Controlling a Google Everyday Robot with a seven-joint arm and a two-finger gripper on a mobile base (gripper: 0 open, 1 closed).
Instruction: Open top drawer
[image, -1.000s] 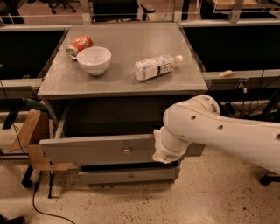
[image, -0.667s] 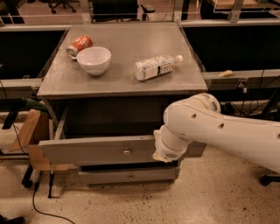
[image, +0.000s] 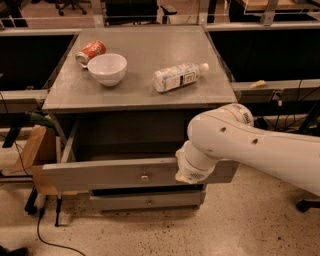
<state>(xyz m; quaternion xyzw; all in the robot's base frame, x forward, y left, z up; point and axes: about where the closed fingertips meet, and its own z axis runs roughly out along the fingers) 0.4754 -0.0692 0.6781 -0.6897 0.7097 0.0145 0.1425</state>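
Though mostly hidden behind the white arm (image: 260, 150), gripper (image: 184, 175) low against the right part of the top drawer (image: 100, 174), perhaps touching its front; grip state impossible to tell. Drawer pulled out from under the tabletop (image: 145, 87), knob (image: 144, 176) at centre. Above: bowl (image: 107, 68), bottle (image: 179, 76) lying flat, can (image: 90, 52).
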